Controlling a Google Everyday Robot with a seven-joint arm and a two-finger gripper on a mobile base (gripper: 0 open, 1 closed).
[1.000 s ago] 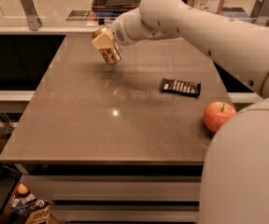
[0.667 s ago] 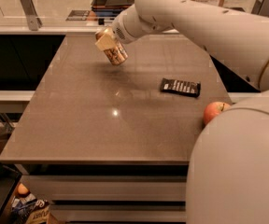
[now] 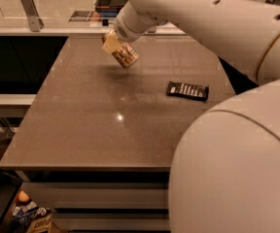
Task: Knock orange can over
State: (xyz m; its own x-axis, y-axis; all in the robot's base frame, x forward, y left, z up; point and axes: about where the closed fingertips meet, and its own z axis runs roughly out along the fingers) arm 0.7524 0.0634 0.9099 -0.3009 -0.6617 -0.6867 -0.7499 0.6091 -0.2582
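Here, orange can (image 3: 125,56), tan body, pale swirly lettering, tilted, clasped by end effector (image 3: 115,46), above table (image 3: 81,125)

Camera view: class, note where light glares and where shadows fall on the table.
Camera view: a small glare spot sits mid-table; a soft shadow lies beneath the gripper and tilted can near the far edge; the arm is evenly lit.

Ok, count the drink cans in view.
1: the orange can, tilted at the gripper above the table's far side. The robot's arm may hide others at the right.
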